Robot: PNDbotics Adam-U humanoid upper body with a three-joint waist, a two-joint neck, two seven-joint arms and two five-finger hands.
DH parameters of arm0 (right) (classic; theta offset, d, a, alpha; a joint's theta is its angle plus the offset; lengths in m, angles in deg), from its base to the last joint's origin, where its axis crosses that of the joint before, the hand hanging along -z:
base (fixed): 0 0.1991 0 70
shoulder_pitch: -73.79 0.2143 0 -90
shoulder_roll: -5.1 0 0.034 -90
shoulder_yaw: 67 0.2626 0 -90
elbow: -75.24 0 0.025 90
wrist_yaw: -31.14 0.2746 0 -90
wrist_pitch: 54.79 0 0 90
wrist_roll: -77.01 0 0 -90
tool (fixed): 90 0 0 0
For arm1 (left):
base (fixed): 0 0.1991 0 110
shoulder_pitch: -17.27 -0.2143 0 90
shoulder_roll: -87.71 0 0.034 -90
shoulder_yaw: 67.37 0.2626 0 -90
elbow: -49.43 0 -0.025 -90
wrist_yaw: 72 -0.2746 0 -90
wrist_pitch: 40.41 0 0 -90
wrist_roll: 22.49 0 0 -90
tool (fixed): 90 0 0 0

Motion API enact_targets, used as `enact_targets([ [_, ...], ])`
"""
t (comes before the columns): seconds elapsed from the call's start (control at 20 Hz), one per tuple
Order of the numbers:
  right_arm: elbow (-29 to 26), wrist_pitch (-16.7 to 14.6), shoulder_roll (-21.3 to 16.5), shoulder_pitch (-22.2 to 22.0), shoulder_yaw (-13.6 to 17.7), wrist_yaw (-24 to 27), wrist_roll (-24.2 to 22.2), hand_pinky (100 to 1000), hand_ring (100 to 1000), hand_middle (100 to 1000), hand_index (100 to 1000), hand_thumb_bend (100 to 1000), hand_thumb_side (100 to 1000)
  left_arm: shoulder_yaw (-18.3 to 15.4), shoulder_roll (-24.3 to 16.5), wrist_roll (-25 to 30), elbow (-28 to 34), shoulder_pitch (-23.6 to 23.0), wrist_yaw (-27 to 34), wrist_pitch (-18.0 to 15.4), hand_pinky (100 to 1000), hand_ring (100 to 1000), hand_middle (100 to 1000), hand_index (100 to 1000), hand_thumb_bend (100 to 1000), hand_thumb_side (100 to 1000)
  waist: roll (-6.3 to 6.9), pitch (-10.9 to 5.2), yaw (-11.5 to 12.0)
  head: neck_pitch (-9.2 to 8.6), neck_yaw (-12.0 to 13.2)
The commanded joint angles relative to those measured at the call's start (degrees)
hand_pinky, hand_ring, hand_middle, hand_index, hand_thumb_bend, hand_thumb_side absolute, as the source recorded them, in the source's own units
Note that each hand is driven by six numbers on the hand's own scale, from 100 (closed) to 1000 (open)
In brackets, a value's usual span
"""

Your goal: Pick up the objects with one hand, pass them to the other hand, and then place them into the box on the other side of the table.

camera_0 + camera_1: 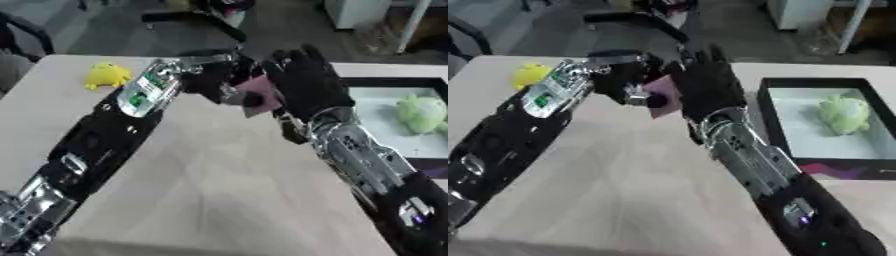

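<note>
- Pink card (663, 95) is up off the table (227, 190), between my two hands, left of the box (773, 117) and well short of its near wall.
- My left hand (210, 75) has fingers curled round the card's left edge; it looks like the one carrying it.
- My right hand (706, 87) is right beside the card on its box side, fingers straight and pointing up, palm facing the card. Touching it or only just off it: can't tell.
- Key relation: the card lies straight left of my right palm, edge toward it, so the right hand only needs to close across it; no reach needed.
- The card sits tilted, long edge running roughly up-down, lower corner hanging below the left fingers.
- My right hand is the nearer one to the box, so the handover goes left to right, then a swing right over the box wall.
- The box already holds a pale green soft toy (842, 115) toward its far right; its left half is bare.
- Yellow toy (107, 75) sits on the table far left of the box, beyond my left forearm, untouched.
- Judgement: mid-handover, right hand not yet closed.
</note>
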Motion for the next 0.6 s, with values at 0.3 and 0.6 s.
enact_targets([
  [0.3, -0.4, 1.1, -0.2, 0.5, 0.3, 1.3, 6.6, 1000, 838, 821, 457, 100, 189, -0.7, -0.5, 0.7, 1.6, 1.6, 0.0, -0.3, 771, 537, 493, 589, 209, 320, 0.02, -0.89, -0.1, 0.33, 0.0],
  [0.6, -0.1, 2.0, -0.3, 0.5, 0.6, 2.8, 9.8, 1000, 831, 818, 435, 100, 208, -1.2, -0.4, 1.4, 0.1, 1.5, -1.1, -1.0, 776, 552, 511, 611, 231, 335, 0.06, -0.85, -0.2, 0.33, 0.0],
])
